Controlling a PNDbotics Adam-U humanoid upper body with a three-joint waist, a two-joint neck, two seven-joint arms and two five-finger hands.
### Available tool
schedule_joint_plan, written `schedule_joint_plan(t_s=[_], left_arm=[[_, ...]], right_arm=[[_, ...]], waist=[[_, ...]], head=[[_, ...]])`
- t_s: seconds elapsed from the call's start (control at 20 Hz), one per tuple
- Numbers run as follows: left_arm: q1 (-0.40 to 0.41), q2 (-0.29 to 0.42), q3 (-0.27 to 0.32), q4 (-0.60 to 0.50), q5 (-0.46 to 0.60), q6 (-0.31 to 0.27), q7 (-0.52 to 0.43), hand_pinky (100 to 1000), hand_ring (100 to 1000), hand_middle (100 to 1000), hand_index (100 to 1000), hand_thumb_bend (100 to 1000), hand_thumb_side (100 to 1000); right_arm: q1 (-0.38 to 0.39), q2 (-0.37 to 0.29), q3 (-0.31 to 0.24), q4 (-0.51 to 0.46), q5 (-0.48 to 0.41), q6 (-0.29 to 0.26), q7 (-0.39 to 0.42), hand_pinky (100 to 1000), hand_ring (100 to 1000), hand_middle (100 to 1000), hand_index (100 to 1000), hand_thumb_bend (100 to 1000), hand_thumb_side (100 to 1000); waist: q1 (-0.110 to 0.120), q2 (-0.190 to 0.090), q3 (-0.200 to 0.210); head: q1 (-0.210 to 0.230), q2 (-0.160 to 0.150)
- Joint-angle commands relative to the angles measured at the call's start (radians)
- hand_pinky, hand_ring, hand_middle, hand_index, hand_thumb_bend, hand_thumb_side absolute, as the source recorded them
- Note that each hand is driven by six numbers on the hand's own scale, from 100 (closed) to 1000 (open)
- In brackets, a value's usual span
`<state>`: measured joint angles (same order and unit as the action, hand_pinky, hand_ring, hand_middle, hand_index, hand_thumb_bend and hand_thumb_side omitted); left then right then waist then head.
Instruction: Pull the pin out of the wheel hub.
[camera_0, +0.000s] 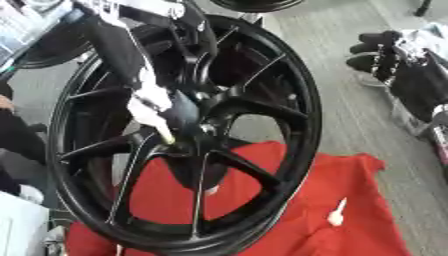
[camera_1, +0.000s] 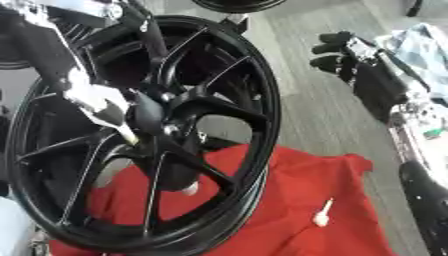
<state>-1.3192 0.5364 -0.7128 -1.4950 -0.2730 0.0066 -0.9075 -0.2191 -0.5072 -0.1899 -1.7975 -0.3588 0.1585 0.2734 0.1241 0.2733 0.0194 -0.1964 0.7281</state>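
Note:
A large black spoked wheel (camera_0: 262, 65) lies face up over a red cloth (camera_0: 350, 185). My left arm comes down from the upper left across the wheel's face. My left hand (camera_0: 175, 111) is at the hub (camera_0: 203, 131), fingers open around a cream pin (camera_0: 164, 131) whose tip points at the hub's centre. A second white pin (camera_0: 336, 212) lies loose on the cloth to the right of the wheel. My right hand (camera_1: 334, 49) hangs apart at the upper right, fingers relaxed and holding nothing.
Grey floor (camera_0: 350, 110) lies to the right of the wheel. Another dark tyre (camera_1: 238, 4) shows at the top edge. A small white piece (camera_0: 211, 190) shows below the hub behind the spokes. White objects stand at the lower left (camera_0: 17, 225).

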Motion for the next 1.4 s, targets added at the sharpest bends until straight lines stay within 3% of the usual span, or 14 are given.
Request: schedule_joint_plan(t_s=[0.05, 1.4], left_arm=[[-0.004, 0.03, 0.005, 0.017, -0.02, -0.019, 0.0, 941, 878, 826, 881, 682, 488], [0.069, 0.066, 0.023, 0.109, -0.063, -0.089, 0.0, 937, 878, 824, 857, 668, 461]], right_arm=[[-0.009, -0.03, -0.005, -0.01, 0.004, -0.001, 0.003, 921, 762, 736, 827, 100, 734], [-0.012, -0.033, -0.005, -0.009, 0.003, 0.002, 0.004, 922, 762, 736, 827, 100, 735]], waist=[[-0.007, -0.018, -0.001], [-0.004, -0.017, -0.002]], head=[[-0.004, 0.001], [-0.006, -0.01]])
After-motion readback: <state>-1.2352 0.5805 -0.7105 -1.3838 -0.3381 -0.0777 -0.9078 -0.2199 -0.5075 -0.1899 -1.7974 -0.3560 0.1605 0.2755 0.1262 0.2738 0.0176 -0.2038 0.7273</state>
